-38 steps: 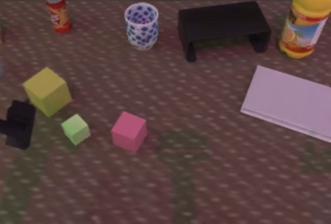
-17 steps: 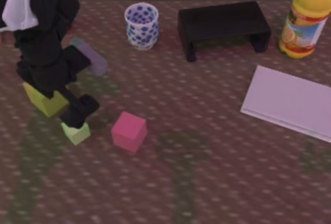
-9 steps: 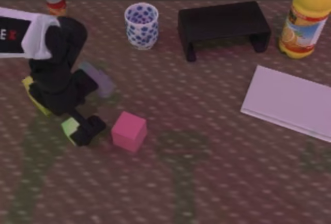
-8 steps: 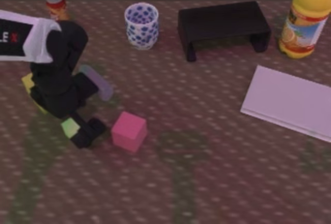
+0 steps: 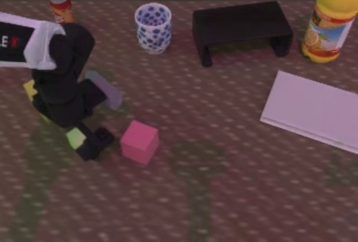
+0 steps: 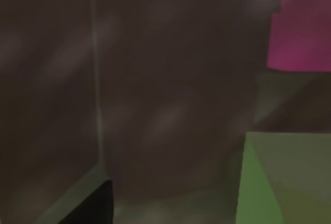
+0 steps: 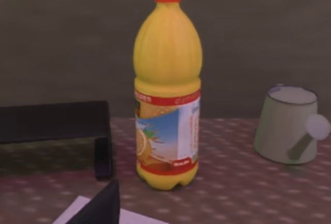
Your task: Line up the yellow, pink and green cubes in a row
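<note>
Green cube sits at the tabletop's left, beside the pink cube; my left gripper straddles it — jaws spread, not yet clenched; next, squeeze and lift.

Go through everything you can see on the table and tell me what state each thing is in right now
green cube: on the table, left gripper down around it
yellow cube: on the table, mostly hidden by the left arm
pink cube: on the table, free, untouched
juice bottle: upright, red cap on
patterned cup: upright
red can: upright
black stand: standing on its legs
white sheet: lying flat
watering can: upright
</note>
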You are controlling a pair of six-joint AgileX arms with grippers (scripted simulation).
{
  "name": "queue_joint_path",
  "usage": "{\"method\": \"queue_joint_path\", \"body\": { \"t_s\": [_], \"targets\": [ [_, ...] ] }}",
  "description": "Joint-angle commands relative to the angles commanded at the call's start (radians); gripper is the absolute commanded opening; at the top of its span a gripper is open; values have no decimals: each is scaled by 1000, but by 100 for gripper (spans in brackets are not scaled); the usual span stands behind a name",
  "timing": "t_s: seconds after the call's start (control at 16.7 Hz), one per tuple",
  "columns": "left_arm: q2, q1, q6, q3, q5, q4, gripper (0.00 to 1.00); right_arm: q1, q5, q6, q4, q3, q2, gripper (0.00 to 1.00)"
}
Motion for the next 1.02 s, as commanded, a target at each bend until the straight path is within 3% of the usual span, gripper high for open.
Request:
{"method": "queue_joint_path", "body": {
  "t_s": [0.66, 1.02],
  "targets": [
    [0, 0, 0, 0, 0, 0, 2, 0, 0, 0, 0, 0, 0, 100],
    [0, 0, 0, 0, 0, 0, 0, 0, 0, 0, 0, 0, 0, 100]
  ]
}}
